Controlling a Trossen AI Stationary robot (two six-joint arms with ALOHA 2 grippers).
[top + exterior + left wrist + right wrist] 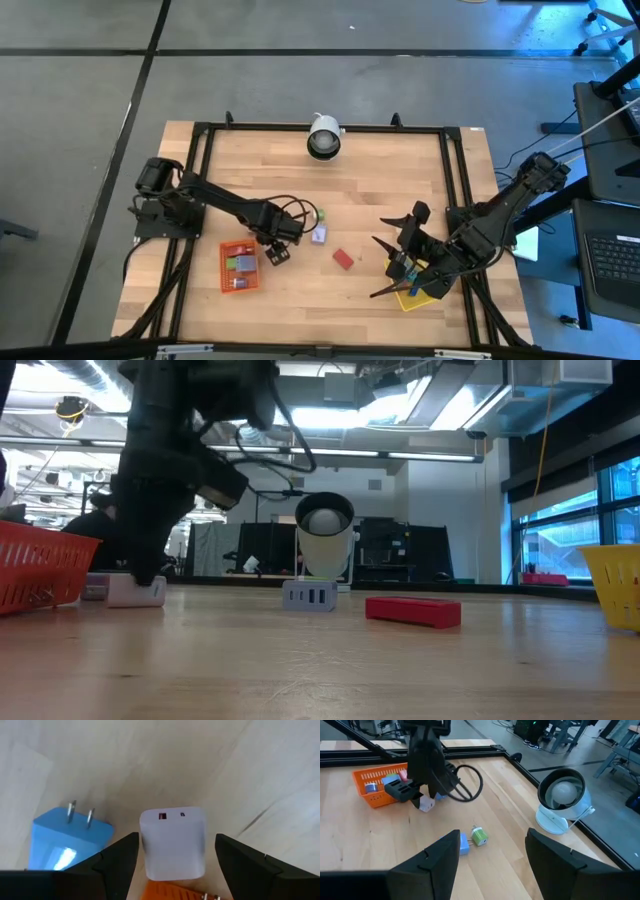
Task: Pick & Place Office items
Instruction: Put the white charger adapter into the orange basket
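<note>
My left gripper (277, 252) is open, low over the table beside the orange tray (224, 268). Its fingers stand on either side of a white charger block (172, 842) lying flat on the wood, with a gap on each side. A blue plug block (67, 840) lies beside it, prongs up. A lilac block (320, 236), a green block (320, 213) and a red block (344, 259) lie on the table between the arms. The orange tray holds several small pieces. My right gripper (398, 232) is open and holds nothing, raised near the yellow tray (412, 298).
A white dome camera (323, 137) stands at the table's far edge, middle. A black frame (448, 170) runs around the tabletop. Bare wood lies between the red block and the near edge. Cables loop off my left wrist (465, 782).
</note>
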